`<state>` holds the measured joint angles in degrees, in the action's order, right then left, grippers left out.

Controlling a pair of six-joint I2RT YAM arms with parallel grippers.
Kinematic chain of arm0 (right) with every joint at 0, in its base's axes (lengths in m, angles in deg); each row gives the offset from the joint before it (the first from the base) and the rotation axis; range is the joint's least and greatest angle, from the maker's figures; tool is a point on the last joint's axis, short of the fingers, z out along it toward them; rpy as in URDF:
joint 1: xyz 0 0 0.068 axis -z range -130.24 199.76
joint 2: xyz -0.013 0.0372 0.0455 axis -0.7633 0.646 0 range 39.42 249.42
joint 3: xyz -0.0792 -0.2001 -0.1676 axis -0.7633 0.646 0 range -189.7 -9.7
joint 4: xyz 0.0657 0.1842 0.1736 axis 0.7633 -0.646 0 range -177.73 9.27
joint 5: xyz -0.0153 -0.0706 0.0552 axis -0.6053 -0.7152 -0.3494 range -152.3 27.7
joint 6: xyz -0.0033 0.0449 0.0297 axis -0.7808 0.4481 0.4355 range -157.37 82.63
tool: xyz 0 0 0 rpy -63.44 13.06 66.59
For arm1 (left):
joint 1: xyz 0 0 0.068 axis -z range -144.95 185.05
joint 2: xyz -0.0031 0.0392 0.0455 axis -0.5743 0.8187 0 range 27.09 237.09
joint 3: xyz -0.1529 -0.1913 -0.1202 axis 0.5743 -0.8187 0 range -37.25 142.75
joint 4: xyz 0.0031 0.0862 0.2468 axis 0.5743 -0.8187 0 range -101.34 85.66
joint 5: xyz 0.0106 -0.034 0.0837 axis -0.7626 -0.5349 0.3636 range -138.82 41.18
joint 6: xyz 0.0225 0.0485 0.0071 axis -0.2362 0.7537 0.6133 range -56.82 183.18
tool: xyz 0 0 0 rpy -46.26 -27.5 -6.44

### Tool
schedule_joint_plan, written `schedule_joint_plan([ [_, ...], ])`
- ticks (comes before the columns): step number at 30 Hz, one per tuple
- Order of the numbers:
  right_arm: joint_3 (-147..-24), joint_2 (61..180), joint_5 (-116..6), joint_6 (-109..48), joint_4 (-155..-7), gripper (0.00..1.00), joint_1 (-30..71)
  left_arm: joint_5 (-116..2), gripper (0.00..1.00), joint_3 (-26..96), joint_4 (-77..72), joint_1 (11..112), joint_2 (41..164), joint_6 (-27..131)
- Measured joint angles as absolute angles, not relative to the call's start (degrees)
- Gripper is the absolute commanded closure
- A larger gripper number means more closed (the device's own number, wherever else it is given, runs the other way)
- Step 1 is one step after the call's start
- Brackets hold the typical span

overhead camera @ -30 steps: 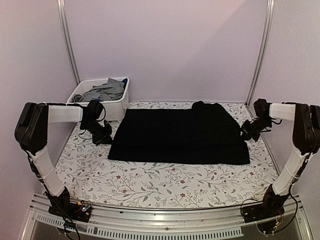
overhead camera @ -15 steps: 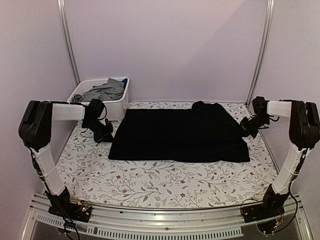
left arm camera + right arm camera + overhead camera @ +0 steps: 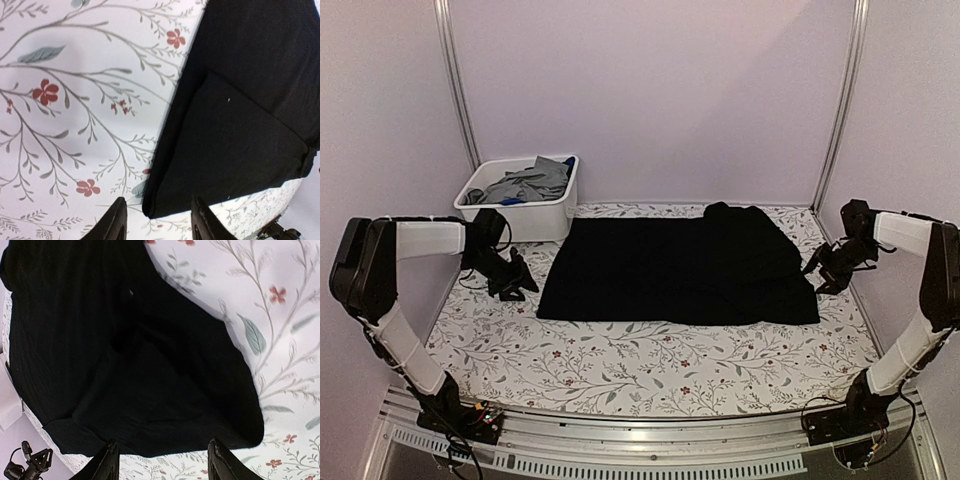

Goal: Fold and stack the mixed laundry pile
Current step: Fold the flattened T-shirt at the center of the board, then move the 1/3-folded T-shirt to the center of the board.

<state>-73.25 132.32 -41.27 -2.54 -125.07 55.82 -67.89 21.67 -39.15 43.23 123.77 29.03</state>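
Tally: two arms, two claws, one bin, three garments.

Black T-shirt [image 3: 680, 265], one: lies flat, folded over in layers, across the middle of the flowered table [image 3: 620, 370], between the two claws.

Grey garment [image 3: 530, 182], one, and bright blue garment [image 3: 568, 161], one: sit crumpled in the white bin [image 3: 548, 218] at the far left corner.

Left gripper [image 3: 513, 280]: hangs with fingers [image 3: 117, 222] apart, gripping nothing, just beside the shirt's left edge.

Right gripper [image 3: 828, 268]: likewise spread and empty, just off the shirt's right edge.

Pale speck [image 3: 229, 99] on the black cloth, one: too small to read.
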Motion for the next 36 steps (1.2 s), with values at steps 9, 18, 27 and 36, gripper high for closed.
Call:
schedule_joint_plan([
  [9,-61.8,127.4,-46.0,-0.2,-129.2,0.53,55.9,-71.5,0.61,10.9,-39.0,43.3,120.7,27.8],
  [18,-61.4,129.9,-49.8,0.1,-127.6,0.57,57.0,-75.1,0.58,8.7,-36.0,43.5,120.0,27.0],
  [27,-61.5,133.7,-49.4,-1.1,-123.3,0.75,57.0,-76.2,0.63,8.2,-33.6,45.3,120.1,26.3],
  [36,-61.7,134.4,-48.2,-2.3,-121.9,1.00,57.1,-74.4,1.00,10.4,-32.4,45.9,123.3,25.9],
])
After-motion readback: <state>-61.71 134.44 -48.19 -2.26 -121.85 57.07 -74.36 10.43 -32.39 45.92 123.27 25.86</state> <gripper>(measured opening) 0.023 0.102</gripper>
